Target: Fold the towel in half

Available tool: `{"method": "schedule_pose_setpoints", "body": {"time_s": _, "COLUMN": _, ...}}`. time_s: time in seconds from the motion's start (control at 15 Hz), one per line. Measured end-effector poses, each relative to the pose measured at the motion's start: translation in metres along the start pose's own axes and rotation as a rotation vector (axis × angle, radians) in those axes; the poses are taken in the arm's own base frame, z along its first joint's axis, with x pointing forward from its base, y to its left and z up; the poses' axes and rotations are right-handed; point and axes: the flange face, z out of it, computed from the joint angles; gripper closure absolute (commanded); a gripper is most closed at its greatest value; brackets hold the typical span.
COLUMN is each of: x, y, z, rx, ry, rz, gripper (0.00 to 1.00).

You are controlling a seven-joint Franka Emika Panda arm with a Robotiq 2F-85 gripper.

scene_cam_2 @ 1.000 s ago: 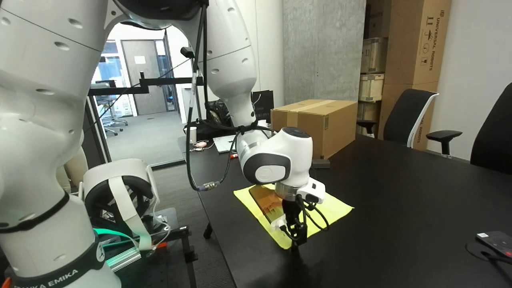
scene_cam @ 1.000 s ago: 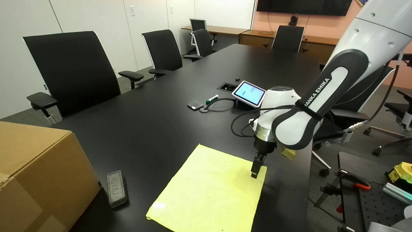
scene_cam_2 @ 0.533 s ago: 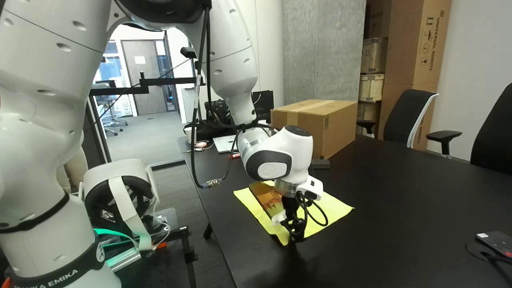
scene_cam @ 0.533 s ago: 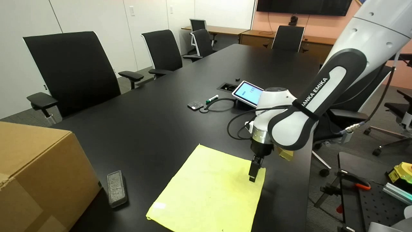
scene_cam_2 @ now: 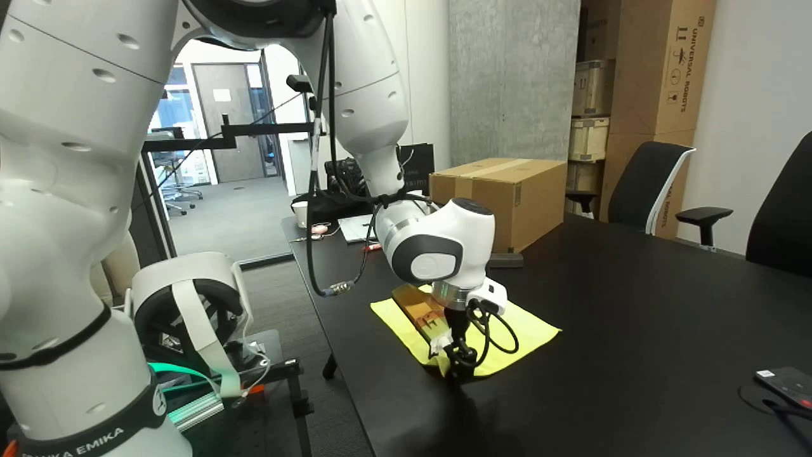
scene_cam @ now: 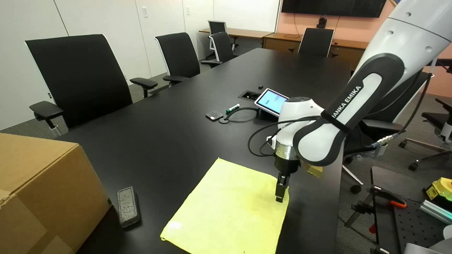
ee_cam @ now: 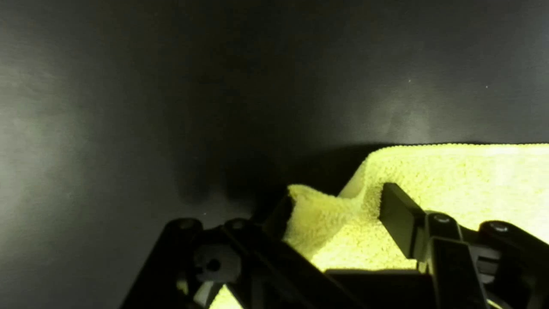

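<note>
Holds jaws apart around a rucked corner of the towel [scene_cam: 226,211], spread mostly flat on the tabletop [scene_cam: 169,155]; has no half-fold done yet; seemingly has gripping, lifting and laying over left.

Both exterior views are evenly lit and fairly sharp. In an exterior view the wall [scene_cam: 106,17] is pale and bright, the tablet [scene_cam: 270,101] glows, and soft shadow dulls the towel [scene_cam: 226,211] around the pincer [scene_cam: 279,199]. In an exterior view the far glass [scene_cam_2: 176,111] is nearly washed out, and the worktop [scene_cam_2: 602,355] bears a blurred dark patch below the pincer, shadow or reflection. The wrist view is dimmer and grainy: hazy glare at the left edge, a fainter sheen above the towel, the towel bleaching toward the right edge, deep shadow beside its corner, the pincer's nearer black parts out of focus.
</note>
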Motion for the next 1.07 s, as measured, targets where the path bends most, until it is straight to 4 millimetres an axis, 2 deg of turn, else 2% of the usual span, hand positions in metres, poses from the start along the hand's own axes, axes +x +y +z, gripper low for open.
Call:
{"method": "schedule_pose_setpoints", "body": {"time_s": 0.13, "x": 0.002, "y": -0.007, "z": -0.001, "rx": 0.003, "ry": -0.01, "rz": -0.013, "gripper": 0.85}}
{"method": "schedule_pose_setpoints", "body": {"time_s": 0.27, "x": 0.004, "y": -0.014, "z": -0.002, "rx": 0.006, "ry": -0.019, "rz": -0.025, "gripper": 0.95}}
{"method": "schedule_pose_setpoints", "body": {"time_s": 0.4, "x": 0.005, "y": -0.019, "z": -0.003, "rx": 0.007, "ry": -0.025, "rz": -0.034, "gripper": 0.98}}
{"method": "schedule_pose_setpoints", "body": {"time_s": 0.47, "x": 0.006, "y": -0.021, "z": -0.003, "rx": 0.006, "ry": -0.027, "rz": -0.037, "gripper": 0.93}}
{"method": "schedule_pose_setpoints", "body": {"time_s": 0.73, "x": 0.006, "y": -0.021, "z": -0.003, "rx": 0.003, "ry": -0.027, "rz": -0.04, "gripper": 0.92}}
{"method": "schedule_pose_setpoints", "body": {"time_s": 1.07, "x": 0.009, "y": -0.021, "z": -0.013, "rx": -0.009, "ry": -0.016, "rz": -0.058, "gripper": 0.97}}
